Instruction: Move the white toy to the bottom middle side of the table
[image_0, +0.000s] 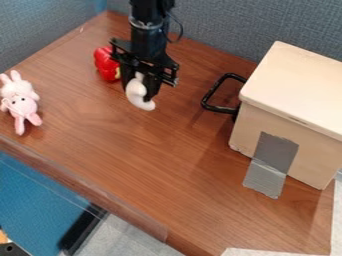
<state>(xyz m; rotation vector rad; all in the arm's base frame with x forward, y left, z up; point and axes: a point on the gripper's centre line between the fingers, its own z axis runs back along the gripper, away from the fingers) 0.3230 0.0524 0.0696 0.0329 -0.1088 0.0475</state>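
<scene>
The black gripper (141, 90) hangs over the upper middle-left part of the brown table (160, 155). Its fingers are shut on the white toy (137, 93), a small curved piece whose rounded lower end sticks out below them. Whether the toy touches the table or is held just above it, I cannot tell.
A red pepper (105, 64) with a green stem lies just left of the gripper. At the far left lies a pink and white bunny (21, 101). A wooden box (287, 110) with a black handle (212, 96) and grey tape stands at the right.
</scene>
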